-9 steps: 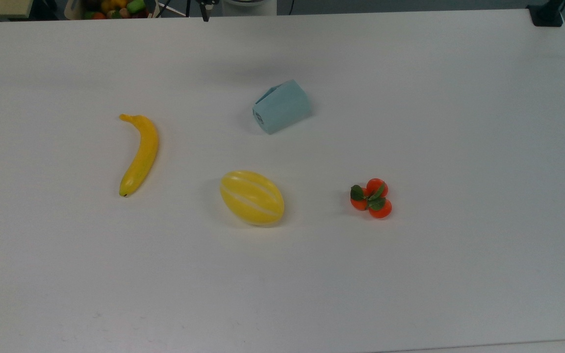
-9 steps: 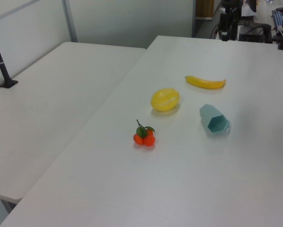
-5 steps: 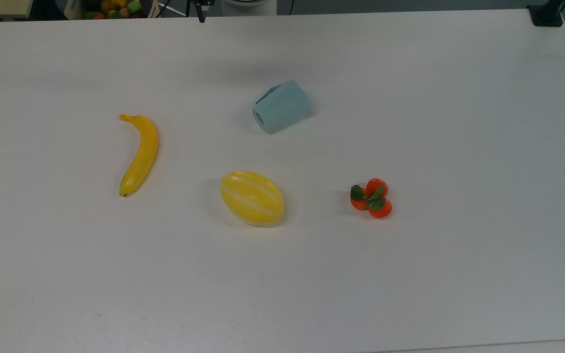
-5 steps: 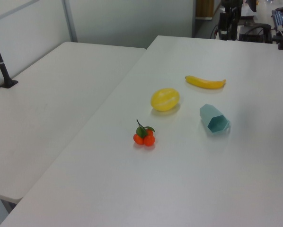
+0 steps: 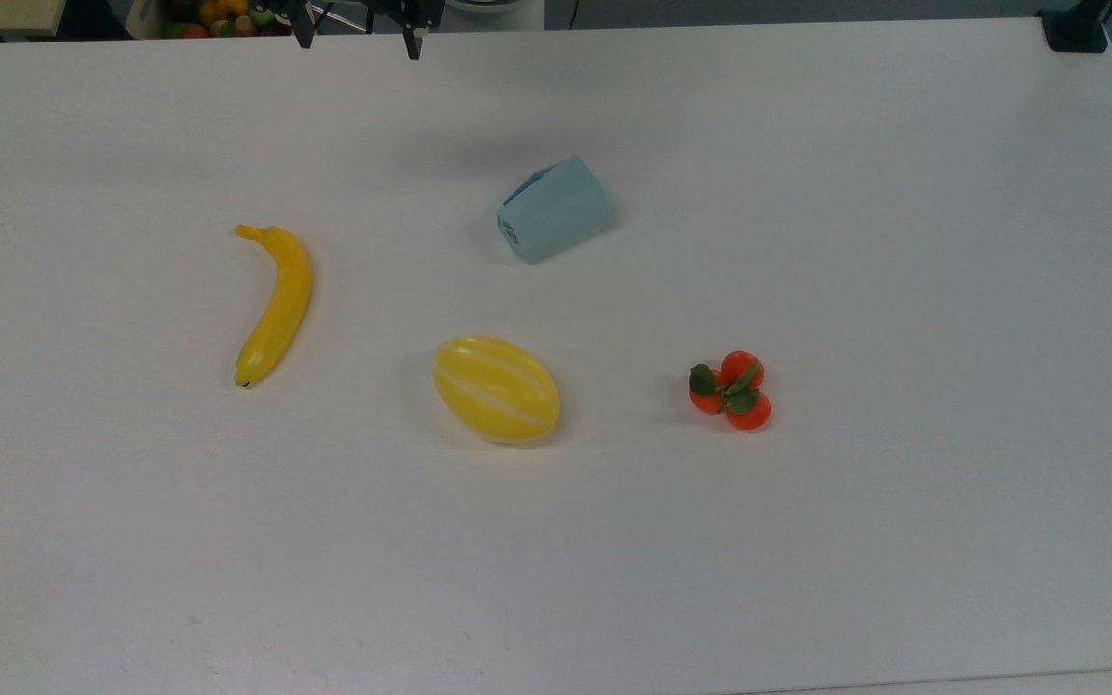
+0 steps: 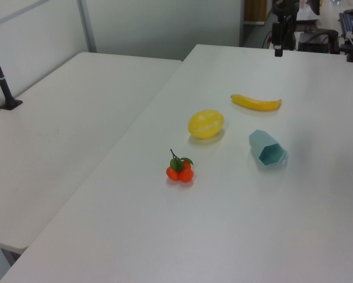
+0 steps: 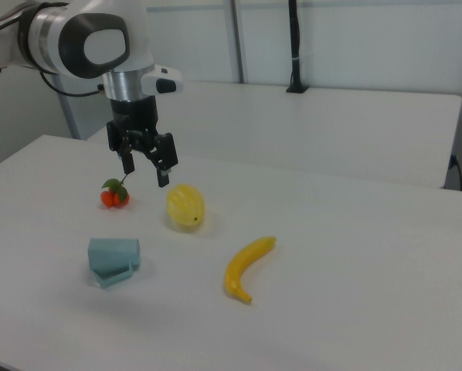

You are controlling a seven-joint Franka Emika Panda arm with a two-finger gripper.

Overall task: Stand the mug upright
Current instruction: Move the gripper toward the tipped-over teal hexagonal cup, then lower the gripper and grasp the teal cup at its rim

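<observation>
Now the black two-finger gripper (image 7: 144, 165) has dropped further into the top view's far edge than a moment ago, both fingers apart and holding nothing; the fruit and mug have not shifted. Nearest in the top view lie the yellow striped plastic melon (image 5: 496, 389) and, to the top view's right, the small cluster of orange tangerines with green leaves (image 5: 731, 390). The long yellow plastic banana (image 5: 273, 303) lies at the top view's left. Farther back, the pale teal faceted plastic mug (image 5: 553, 209) lies on its side on the white table (image 5: 903, 241), well apart from the gripper hanging above and beyond it.
</observation>
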